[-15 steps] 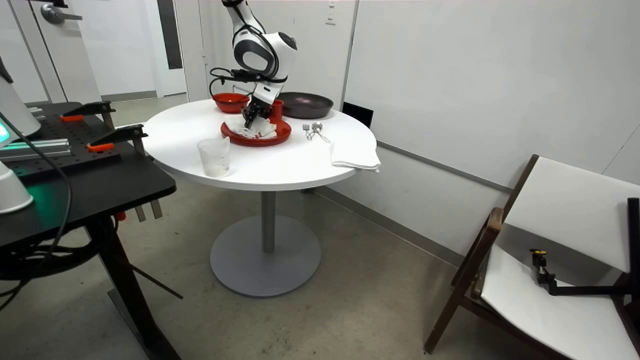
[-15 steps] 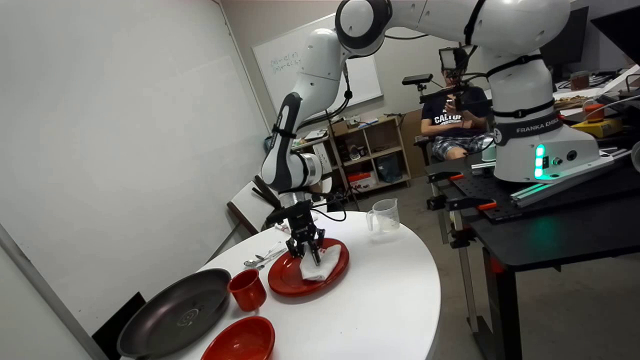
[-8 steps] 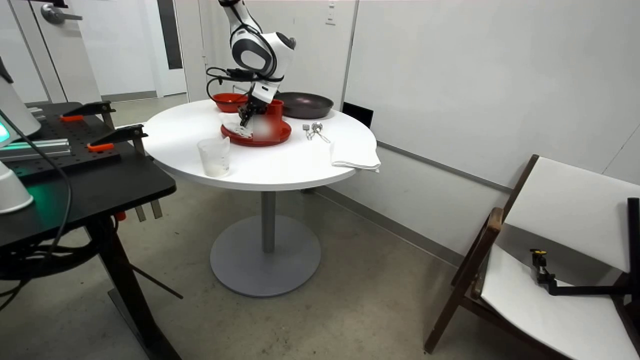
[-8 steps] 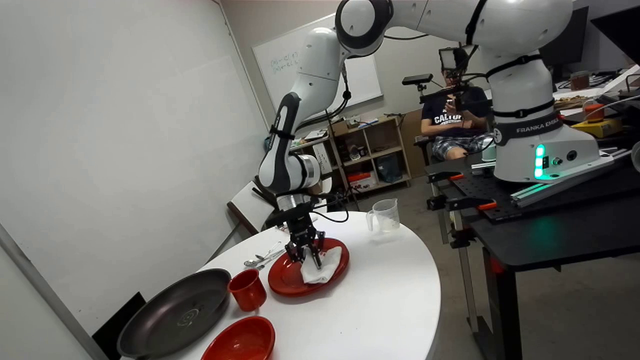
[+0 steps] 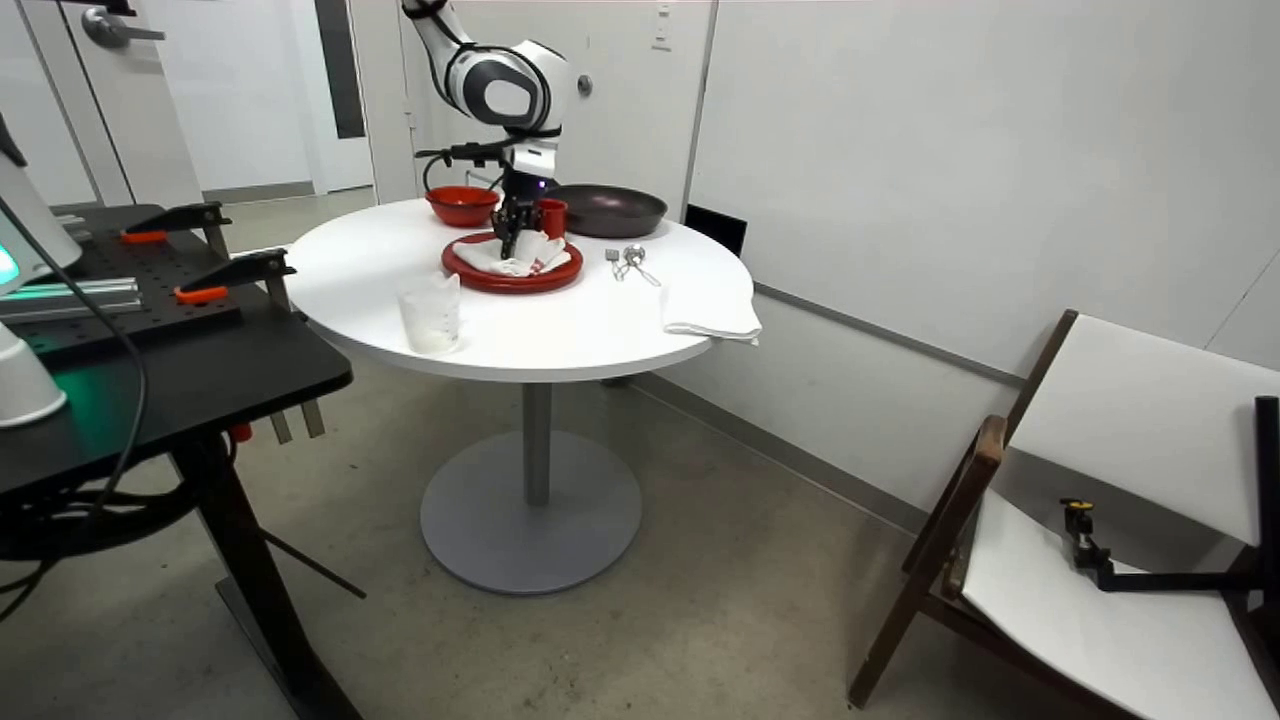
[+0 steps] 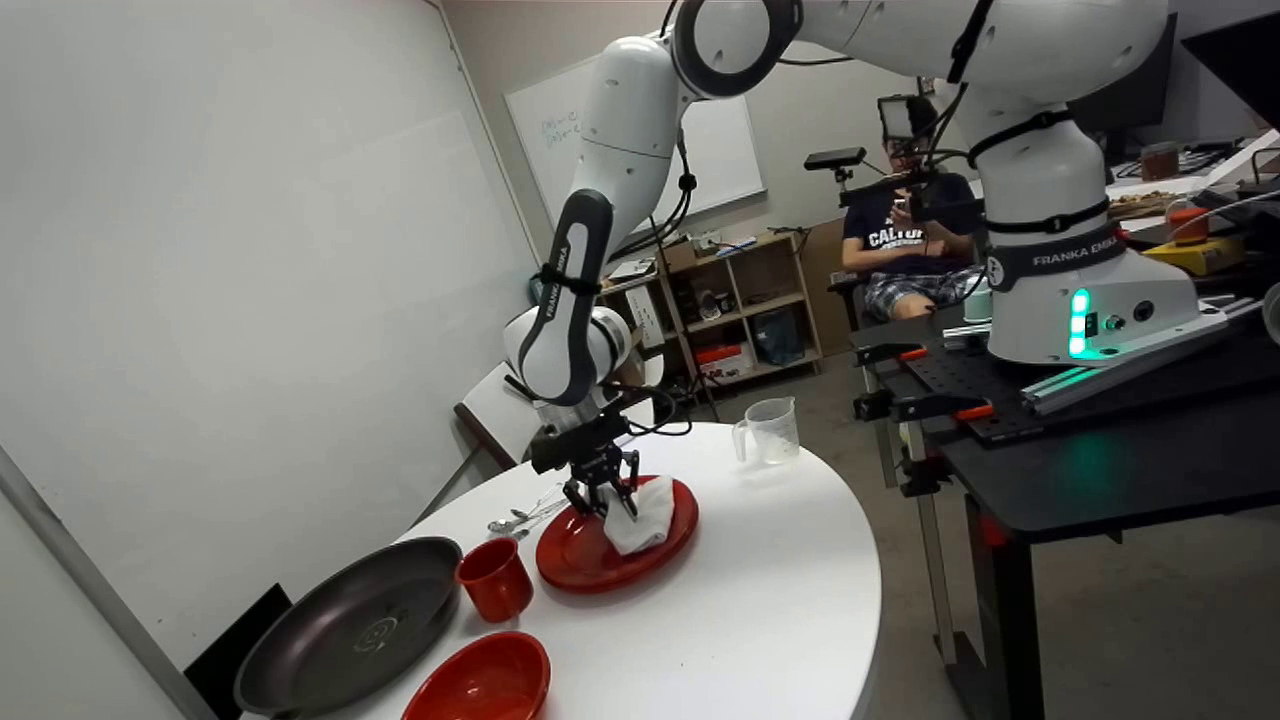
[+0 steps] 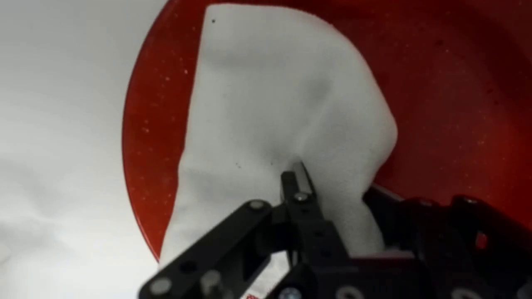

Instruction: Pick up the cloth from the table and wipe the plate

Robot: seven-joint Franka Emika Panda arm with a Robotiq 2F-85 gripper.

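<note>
The red plate (image 5: 515, 284) lies on the round white table (image 5: 560, 350) and also shows in another exterior view (image 6: 570, 562) and the wrist view (image 7: 141, 162). The small white cloth (image 6: 648, 525) lies creased on the plate, and much of it spreads flat in the wrist view (image 7: 257, 104). My gripper (image 7: 332, 180) is shut on the cloth, with a bunched fold standing up between the two fingers. The gripper also shows low over the plate in both exterior views (image 5: 511, 246) (image 6: 612, 508). The inner face of the right finger is hidden by cloth in the wrist view.
A red cup (image 6: 495, 580), a red bowl (image 6: 482, 682) and a dark pan (image 6: 350, 630) stand beside the plate. Metal utensils (image 5: 630, 260), a clear measuring cup (image 5: 430, 315) and a larger white cloth (image 5: 712, 312) at the rim are also on the table.
The arm's wrist has shifted and the hand stands more upright in an exterior view. The gripper and cloth have slid a little across the plate, with the cloth still between the fingers.
</note>
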